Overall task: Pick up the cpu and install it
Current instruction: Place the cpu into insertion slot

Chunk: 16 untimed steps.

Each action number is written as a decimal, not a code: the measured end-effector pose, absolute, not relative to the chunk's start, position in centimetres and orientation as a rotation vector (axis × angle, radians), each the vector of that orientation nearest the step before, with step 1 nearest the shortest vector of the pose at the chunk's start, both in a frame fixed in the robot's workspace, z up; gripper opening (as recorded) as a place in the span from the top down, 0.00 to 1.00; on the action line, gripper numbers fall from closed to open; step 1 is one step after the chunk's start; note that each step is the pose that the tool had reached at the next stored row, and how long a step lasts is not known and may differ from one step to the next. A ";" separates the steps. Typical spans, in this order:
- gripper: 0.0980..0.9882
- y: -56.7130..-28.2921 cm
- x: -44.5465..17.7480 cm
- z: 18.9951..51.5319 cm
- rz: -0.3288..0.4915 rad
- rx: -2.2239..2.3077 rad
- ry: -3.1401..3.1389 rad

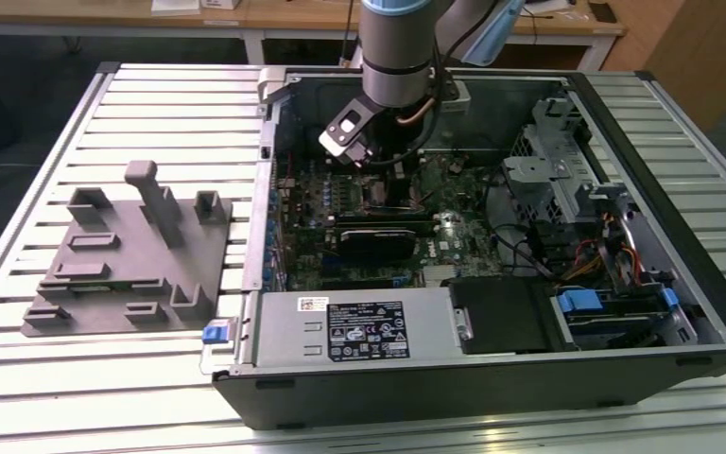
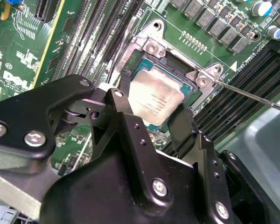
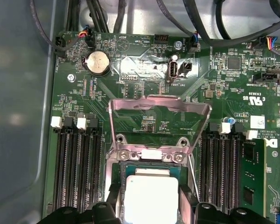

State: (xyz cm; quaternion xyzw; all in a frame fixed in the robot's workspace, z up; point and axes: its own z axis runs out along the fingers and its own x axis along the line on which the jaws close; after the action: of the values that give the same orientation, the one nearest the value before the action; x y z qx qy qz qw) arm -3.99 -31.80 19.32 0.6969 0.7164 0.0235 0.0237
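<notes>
Open fingers on either side of cpu (image 2: 154, 95), gripper (image 2: 153, 105) over socket (image 2: 203, 77), twelve o'clock of fan block (image 1: 386, 244) in exterior view; light, stiff, fragile.

The end effector (image 1: 381, 159) hangs over the motherboard (image 1: 464, 236) inside the open case (image 1: 490, 390), grey tray (image 1: 101, 284) alongside

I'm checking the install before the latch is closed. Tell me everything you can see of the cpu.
The cpu is a small, thin, flat square with a silvery-white metal top bearing faint print and a thin green rim. It lies flat in the open socket on the green motherboard, next to the hinge of the raised metal load plate. The gripper reaches down over it, with its black fingers open beside two opposite edges. Whether the cpu is fully seated cannot be told.
</notes>
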 end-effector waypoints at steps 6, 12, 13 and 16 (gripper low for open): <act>0.44 -31.8 -4.0 19.3 0.073 2.157 2.217; 0.44 -31.8 -4.0 19.5 0.074 2.157 2.217; 0.44 -31.8 -4.0 19.5 0.074 2.157 2.217; 0.44 -31.8 -4.0 19.7 0.073 2.157 2.217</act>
State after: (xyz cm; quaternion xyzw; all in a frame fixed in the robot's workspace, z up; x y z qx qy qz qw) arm -3.99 -31.76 19.73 0.6969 0.7164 0.0237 0.0235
